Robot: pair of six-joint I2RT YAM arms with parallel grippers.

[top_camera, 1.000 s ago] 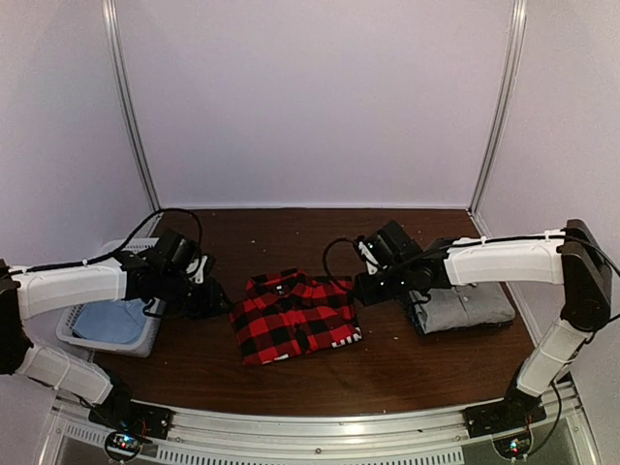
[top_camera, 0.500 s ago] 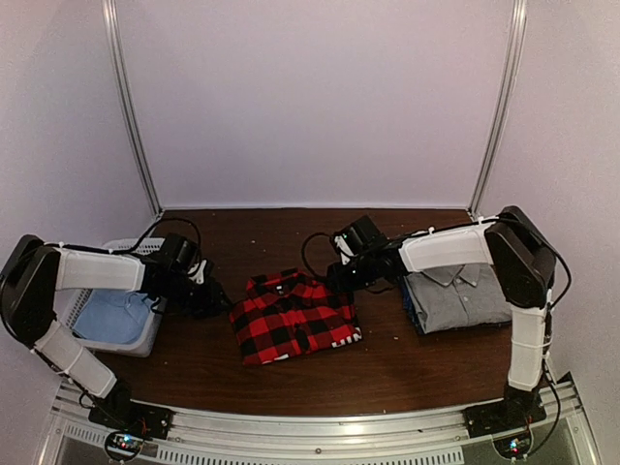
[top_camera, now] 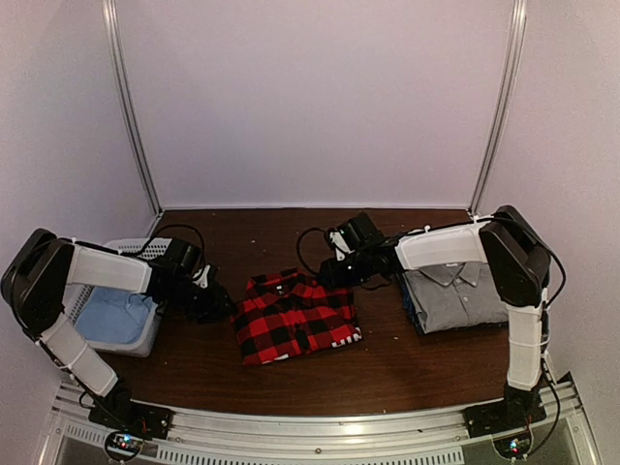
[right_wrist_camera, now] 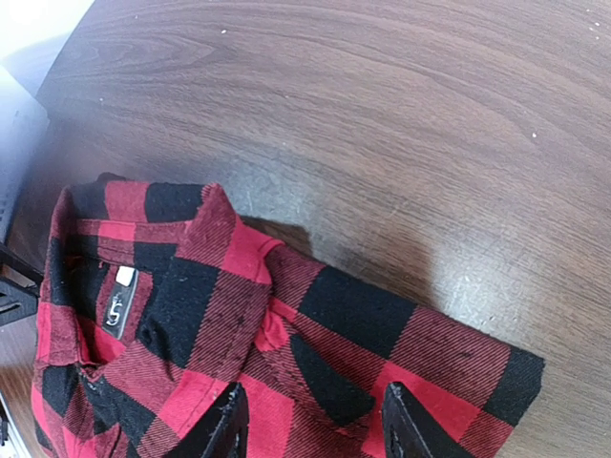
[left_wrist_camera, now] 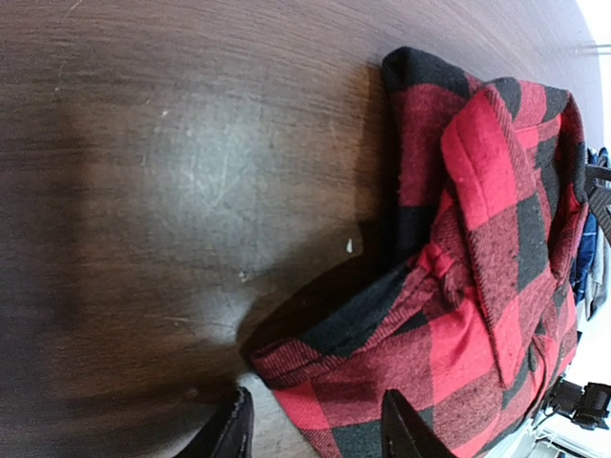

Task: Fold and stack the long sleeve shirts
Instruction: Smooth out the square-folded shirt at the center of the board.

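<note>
Top external view: dark wooden surface (top_camera: 387,373) under both arms. Largest thing on it, a folded red-and-black check flannel shirt (top_camera: 295,318), flat between the two claws: just right of the left claw (top_camera: 221,308), just left of and nearer than the right claw (top_camera: 325,276).

Back along the right claw's own arm, a folded grey collared shirt (top_camera: 460,295), flat on top of folded dark blue cloth and well apart from the flannel. Back along the left claw's arm, a white basket (top_camera: 70,334) with light blue cloth (top_camera: 111,318) inside.

Left claw low at the flannel's left edge, jaws parted to a middling width. Left wrist view: a corner of the flannel between the two fingertips (left_wrist_camera: 234,431), one tip over bare wood, cloth not pinched.

Right claw over the flannel's far right corner, beside the collar, jaws likewise parted to a middling width. Right wrist view: check cloth flat below the fingertips, nothing gripped.

Smaller still: white block letters (top_camera: 341,340) on a black band at the flannel corner farthest from both claws, and a small grey label (right_wrist_camera: 118,305) inside the collar, off to one side of the right claw.
</note>
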